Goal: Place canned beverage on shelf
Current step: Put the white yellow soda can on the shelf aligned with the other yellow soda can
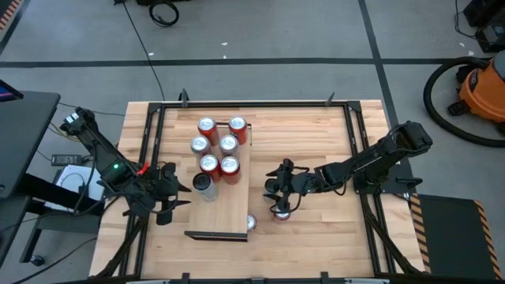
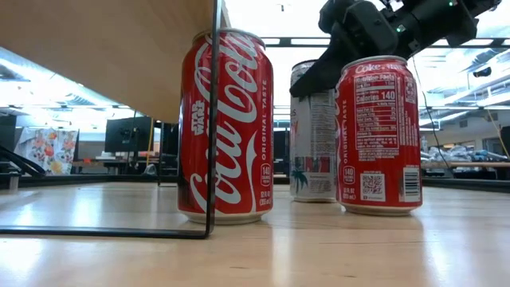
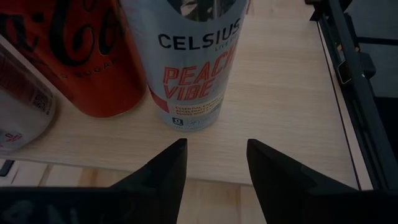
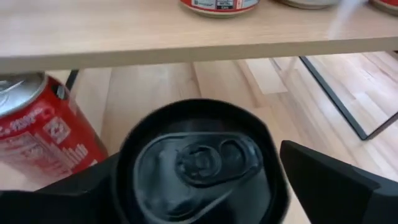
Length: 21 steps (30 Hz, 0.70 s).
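The shelf [image 1: 225,209] is a pale plywood board on a thin black frame, bearing several red and silver cans [image 1: 218,146] at its far end and a Celsius can [image 1: 203,186] near its left edge. My right gripper [image 1: 276,192] is at the top of a silver can with a dark lid [image 4: 202,158], which stands on the tabletop right of the shelf [image 2: 312,131]. My left gripper [image 3: 214,146] is open and empty, just left of the Celsius can [image 3: 193,62]. My right gripper has the silver can's top rim [image 4: 280,171] between its two fingers, one on either side. The fingers come slanting down from the table's right. The can stands upright with its base on the tabletop [image 2: 312,195].
A red Coca-Cola can [image 2: 378,135] stands on the tabletop just nearer than the silver can. Another red can [image 2: 225,127] stands at the shelf's near right corner, partly under the board [image 4: 37,124]. A black frame [image 1: 359,142] borders the table.
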Tool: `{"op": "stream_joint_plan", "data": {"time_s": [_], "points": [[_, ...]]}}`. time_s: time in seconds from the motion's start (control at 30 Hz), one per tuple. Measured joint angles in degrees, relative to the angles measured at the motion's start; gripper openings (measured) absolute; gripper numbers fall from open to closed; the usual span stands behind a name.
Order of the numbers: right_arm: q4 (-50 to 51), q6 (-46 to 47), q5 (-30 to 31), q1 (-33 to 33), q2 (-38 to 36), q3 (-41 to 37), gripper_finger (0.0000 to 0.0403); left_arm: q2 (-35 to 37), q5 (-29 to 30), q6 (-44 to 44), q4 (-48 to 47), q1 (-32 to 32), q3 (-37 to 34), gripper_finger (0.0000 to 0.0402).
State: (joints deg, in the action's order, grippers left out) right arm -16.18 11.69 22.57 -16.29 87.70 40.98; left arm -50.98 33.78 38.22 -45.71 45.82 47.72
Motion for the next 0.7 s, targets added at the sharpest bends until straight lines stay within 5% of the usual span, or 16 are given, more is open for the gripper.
{"op": "stream_joint_plan", "data": {"time_s": [0.33,0.7], "points": [[1.22,-0.17,-1.9,1.46,-4.9,-0.06,0.0258,0.0,0.0,0.09,0.02,0.0,0.0,0.0178],[0.61,-0.47,-3.24,2.19,-4.52,-0.03,0.0272,0.0,-0.02,0.17,0.0,0.0,0.0,0.0178]]}}
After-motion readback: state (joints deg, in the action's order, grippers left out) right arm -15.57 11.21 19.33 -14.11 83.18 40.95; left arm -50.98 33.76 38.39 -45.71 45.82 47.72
